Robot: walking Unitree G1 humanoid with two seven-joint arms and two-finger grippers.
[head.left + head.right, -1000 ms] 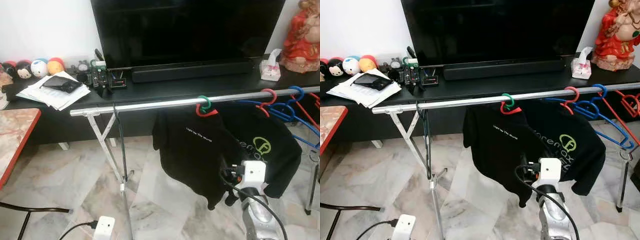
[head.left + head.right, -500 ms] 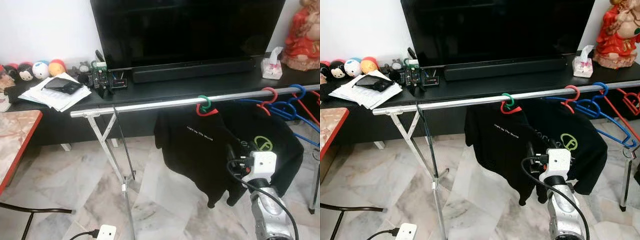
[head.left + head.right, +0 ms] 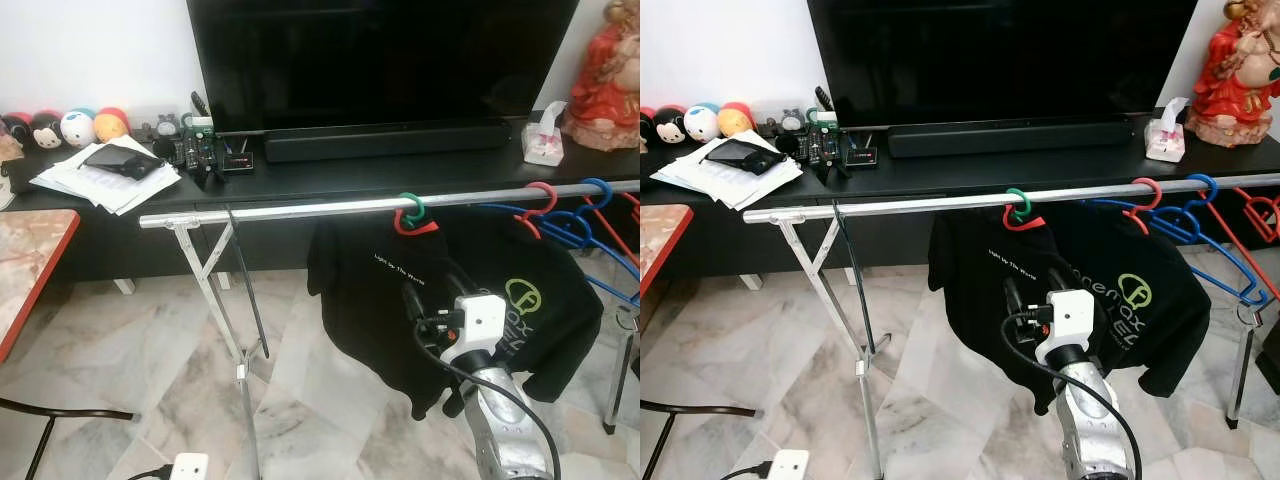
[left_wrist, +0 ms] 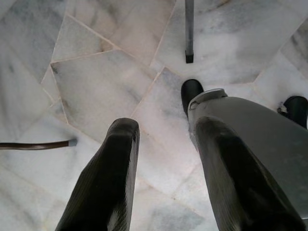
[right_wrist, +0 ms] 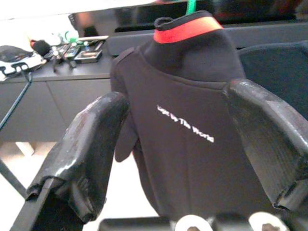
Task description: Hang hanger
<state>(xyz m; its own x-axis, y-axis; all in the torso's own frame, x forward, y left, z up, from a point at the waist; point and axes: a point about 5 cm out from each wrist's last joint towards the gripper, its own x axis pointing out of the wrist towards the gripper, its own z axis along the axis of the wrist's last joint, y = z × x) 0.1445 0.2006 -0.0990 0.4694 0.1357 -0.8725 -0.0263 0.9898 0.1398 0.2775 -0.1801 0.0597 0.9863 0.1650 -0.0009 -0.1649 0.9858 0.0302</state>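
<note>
Farthest back, a large dark television [image 3: 380, 60] stands on a long black console [image 3: 330, 180], with a soundbar [image 3: 385, 143] at its foot, a red figurine [image 3: 610, 70] and a tissue box [image 3: 545, 135] at the right end, and papers [image 3: 100, 180] and small round toys [image 3: 60, 127] at the left end. Nearer, a silver clothes rail [image 3: 300, 208] runs left to right across the scene on crossed legs over the marble floor [image 3: 150, 380]. A black T-shirt [image 3: 390, 300] with small white lettering hangs from the rail on a hanger with a green hook [image 3: 408, 208]; just to its right a second black shirt with a green logo [image 3: 535, 310] hangs, and beyond it empty red and blue hangers [image 3: 575, 215] crowd the rail's right end. The right gripper [image 5: 183, 159] is raised near the lettered T-shirt, its two black fingers spread wide with nothing between them. The left gripper [image 4: 163, 178] hangs low over the floor, fingers apart and holding nothing.
</note>
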